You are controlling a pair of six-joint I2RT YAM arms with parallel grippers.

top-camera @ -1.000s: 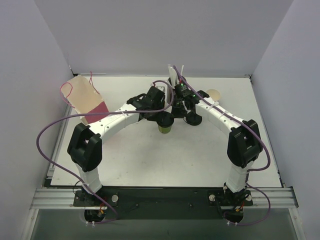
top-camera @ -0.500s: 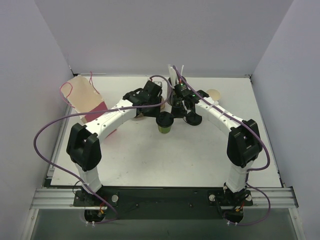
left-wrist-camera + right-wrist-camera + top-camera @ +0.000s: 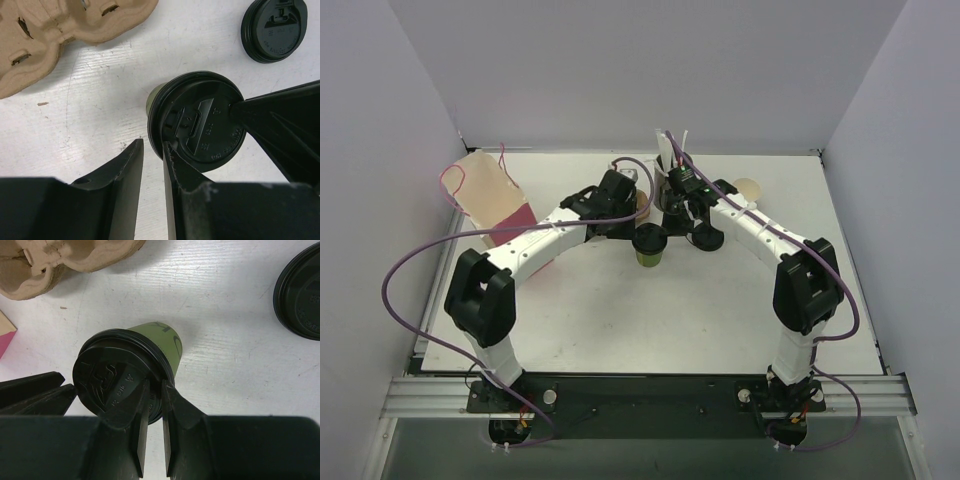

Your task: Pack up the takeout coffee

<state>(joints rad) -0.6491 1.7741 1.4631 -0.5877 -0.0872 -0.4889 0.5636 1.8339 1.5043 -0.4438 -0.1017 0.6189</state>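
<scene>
White desk carries the green paper cup upright near its middle, black lid on top. The right pincer pinches the lid's rim; the left pincer, slightly spread, seems to touch it. Light, crushable paper: grip the wall gently.

Reaching inward with both arms toward desk middle. Holding left gripper slightly parted; pinching black lid rim with right gripper.

Bright, even light from above falls on the white surface; shadows under the arms are faint and soft. In the wrist views the black lid shows a dull sheen, the close fingers slightly blurred, nearly featureless black.
</scene>
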